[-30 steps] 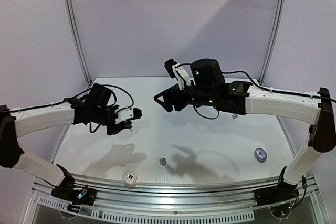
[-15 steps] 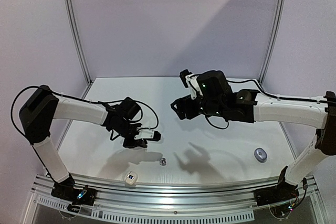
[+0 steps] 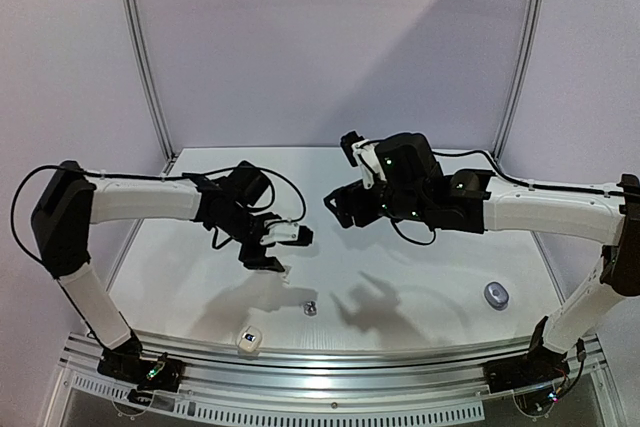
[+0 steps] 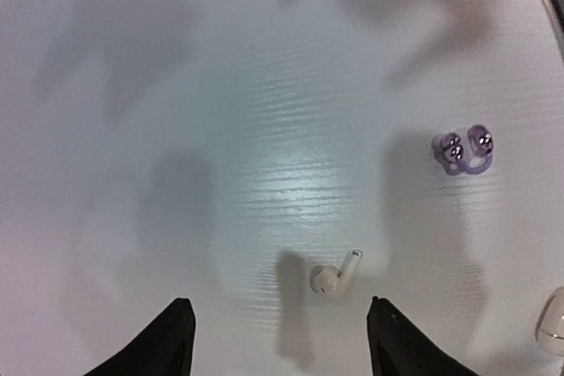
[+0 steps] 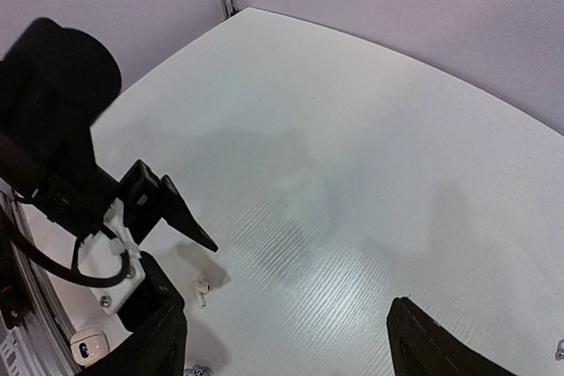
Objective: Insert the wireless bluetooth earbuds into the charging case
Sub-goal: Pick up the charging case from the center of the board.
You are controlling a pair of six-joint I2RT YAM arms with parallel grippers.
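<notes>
Sitting at the near edge of the table (image 3: 420, 267), left of centre, a white charging case (image 3: 249, 339) is showing a dark patch on top; whether it is open I cannot tell. Just beyond it the left gripper (image 3: 292, 252) is hanging low over the surface, its two fingers standing spread wide and gripping nothing. In the left wrist view a single white earbud (image 4: 336, 274) is lying on the table in the gap beneath those fingers, its stem pointing up and to the right, touching neither finger. Right of it and well apart, one dark silvery clip-style earbud is lying outside any case; the top view is showing it only as one small speck. Further right, the right gripper (image 3: 338, 207) is hovering higher over the middle of the table, its jaws likewise standing wide apart and empty. Far to the right, near the front edge, a rounded grey case (image 3: 496, 294) is resting alone.
</notes>
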